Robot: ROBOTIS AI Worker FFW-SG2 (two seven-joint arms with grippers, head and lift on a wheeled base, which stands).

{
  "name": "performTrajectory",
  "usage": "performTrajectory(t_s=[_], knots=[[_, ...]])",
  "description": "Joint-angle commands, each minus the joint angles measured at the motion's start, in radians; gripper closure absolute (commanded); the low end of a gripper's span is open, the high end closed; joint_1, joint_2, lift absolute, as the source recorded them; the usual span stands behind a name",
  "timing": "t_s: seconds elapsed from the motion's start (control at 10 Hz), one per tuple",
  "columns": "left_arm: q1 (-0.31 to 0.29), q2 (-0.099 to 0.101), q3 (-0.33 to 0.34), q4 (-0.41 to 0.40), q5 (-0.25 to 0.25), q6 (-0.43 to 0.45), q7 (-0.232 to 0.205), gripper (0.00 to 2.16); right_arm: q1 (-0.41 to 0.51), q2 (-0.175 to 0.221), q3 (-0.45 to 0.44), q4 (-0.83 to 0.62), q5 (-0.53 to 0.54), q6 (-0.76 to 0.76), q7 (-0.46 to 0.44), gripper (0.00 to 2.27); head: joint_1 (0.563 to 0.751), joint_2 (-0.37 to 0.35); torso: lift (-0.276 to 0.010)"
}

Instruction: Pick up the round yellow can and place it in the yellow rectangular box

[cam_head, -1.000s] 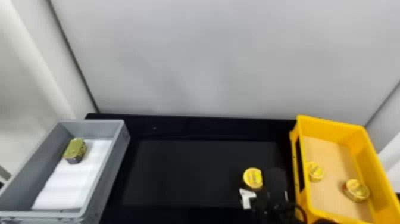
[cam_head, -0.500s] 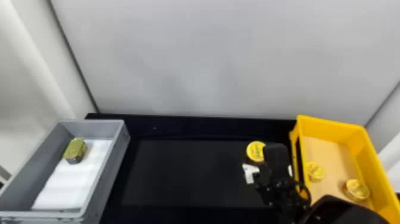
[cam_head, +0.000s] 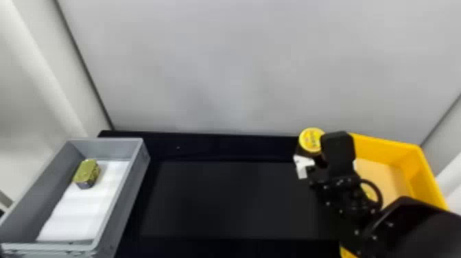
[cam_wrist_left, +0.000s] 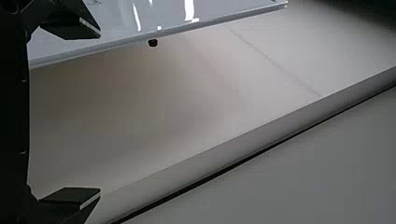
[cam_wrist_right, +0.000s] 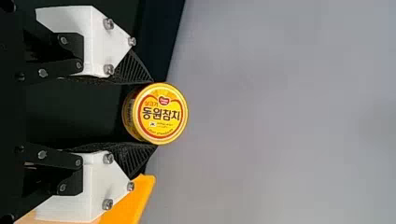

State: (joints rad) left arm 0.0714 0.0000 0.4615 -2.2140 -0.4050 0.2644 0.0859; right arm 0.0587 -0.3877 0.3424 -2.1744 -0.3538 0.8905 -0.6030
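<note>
A slip is the likeliest mishap here as a robot's right gripper (cam_wrist_right: 153,113) pinches a round yellow can (cam_head: 311,140) between the ends of its fingers, leaving part of the tin jutting past them; so shallow a hold could let it roll or drop if jolted. Should the arm swing across too low, the can or a finger might clip the wall of the yellow box (cam_head: 384,151), at the right of the frame. A hasty release could also land the tin on edge or against another can (cam_head: 370,192) inside. The held can sits right of center in the head view, apparently above the dark table (cam_head: 226,199), just beside the box and not inside it. It lies squarely between the two fingers, which are parted by only its width. The left gripper (cam_wrist_left: 100,113) stands wide open, with nothing in its grasp.
</note>
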Motion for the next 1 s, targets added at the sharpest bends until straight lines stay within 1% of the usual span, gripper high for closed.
performTrajectory(t_s=[0.0, 0.2, 0.6, 0.8, 0.9], knots=[[0.001, -0.003, 0.000, 0.000, 0.000, 0.001, 0.000, 0.09, 0.000, 0.001, -0.048, -0.070, 0.058, 0.056, -0.021, 0.68, 0.694, 0.014, -0.056], [0.002, -0.003, 0.004, 0.000, 0.000, 0.000, 0.000, 0.09, 0.036, 0.000, -0.134, -0.087, 0.114, 0.072, -0.029, 0.68, 0.694, 0.014, -0.056], [0.002, -0.003, 0.007, -0.001, 0.000, 0.001, 0.000, 0.09, 0.101, 0.000, -0.316, -0.084, 0.168, 0.064, -0.038, 0.68, 0.694, 0.014, -0.056], [0.004, -0.003, 0.007, -0.001, 0.000, 0.001, 0.000, 0.09, 0.138, 0.006, -0.362, -0.079, 0.174, 0.055, -0.069, 0.68, 0.694, 0.014, -0.056], [0.005, -0.003, 0.007, -0.001, 0.000, 0.000, 0.000, 0.09, 0.159, 0.010, -0.382, -0.054, 0.173, 0.040, -0.078, 0.68, 0.694, 0.014, -0.056]])
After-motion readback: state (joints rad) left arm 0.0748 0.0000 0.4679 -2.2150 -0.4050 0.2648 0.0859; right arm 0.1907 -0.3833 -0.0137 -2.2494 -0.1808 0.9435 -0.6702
